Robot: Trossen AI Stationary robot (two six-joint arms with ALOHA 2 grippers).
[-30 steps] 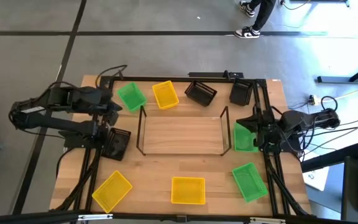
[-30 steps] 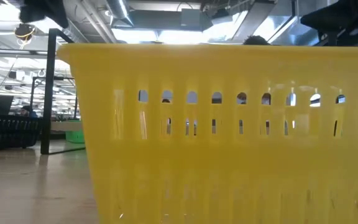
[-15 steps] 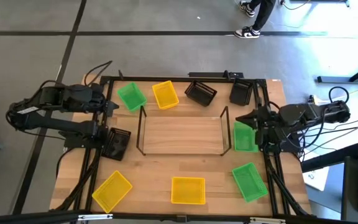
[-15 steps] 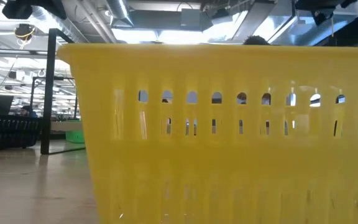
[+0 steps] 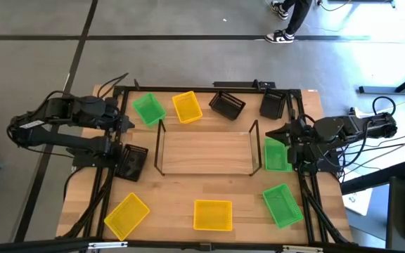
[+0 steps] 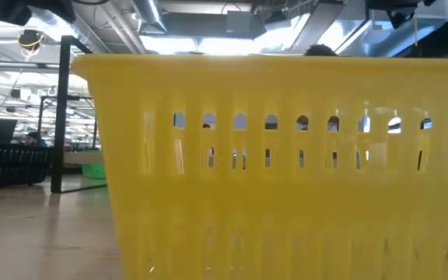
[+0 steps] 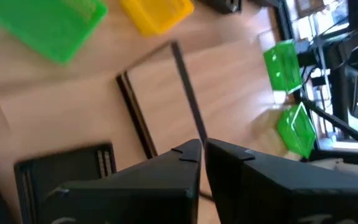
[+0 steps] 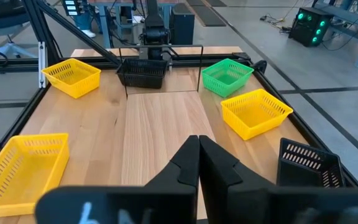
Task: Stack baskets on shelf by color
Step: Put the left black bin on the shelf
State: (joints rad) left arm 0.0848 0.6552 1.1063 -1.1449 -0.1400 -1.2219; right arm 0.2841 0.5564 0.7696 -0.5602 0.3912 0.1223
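Since the shelf point(image 5: 206, 151) has nothing on it yet, it all comes down to which basket is closest to which of my arms. My left gripper point(image 5: 126, 121) hangs over the far left corner of the table, fingers pretty much together with just a sliver between them, holding nothing. The green basket point(image 5: 148, 109) is just beside it, toward the middle of the table and a bit farther back. Its long axis runs diagonally, so I reckon I'd need to twist the wrist to line up with a rim.

My right gripper point(image 5: 278, 133) is closed too, and empty. It sits by the right end of the shelf, with a second green basket point(image 5: 276, 156) just beside it on the near side, its long axis parallel to that end. A third green basket point(image 5: 282, 205) lies nearer the front right corner. So the greens split: one for the left arm, two for the right.
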